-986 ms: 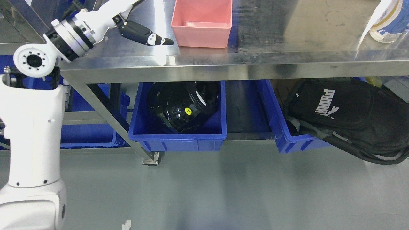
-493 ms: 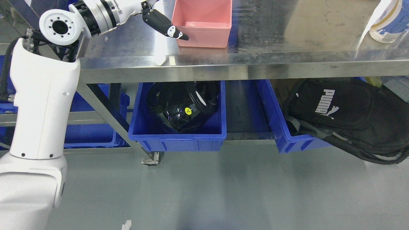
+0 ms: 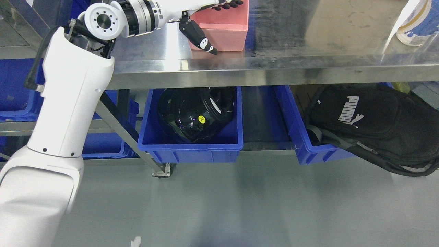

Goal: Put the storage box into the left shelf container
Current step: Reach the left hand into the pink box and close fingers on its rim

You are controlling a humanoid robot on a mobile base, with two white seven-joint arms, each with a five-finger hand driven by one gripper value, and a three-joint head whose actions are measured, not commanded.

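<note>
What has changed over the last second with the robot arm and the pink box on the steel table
The left hand swung right across the steel table and now straddles the pink box: thumb down its near wall, fingers over the rim. It is not gripping yet. The box, the blue bin with black gear and the backpack stayed put.

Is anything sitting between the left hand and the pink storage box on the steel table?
Nothing visible. The left hand is already at the pink storage box: its thumb lies down the near outer wall and the other fingers reach over the open top at the picture's edge. No object lies between them on the steel table.
</note>
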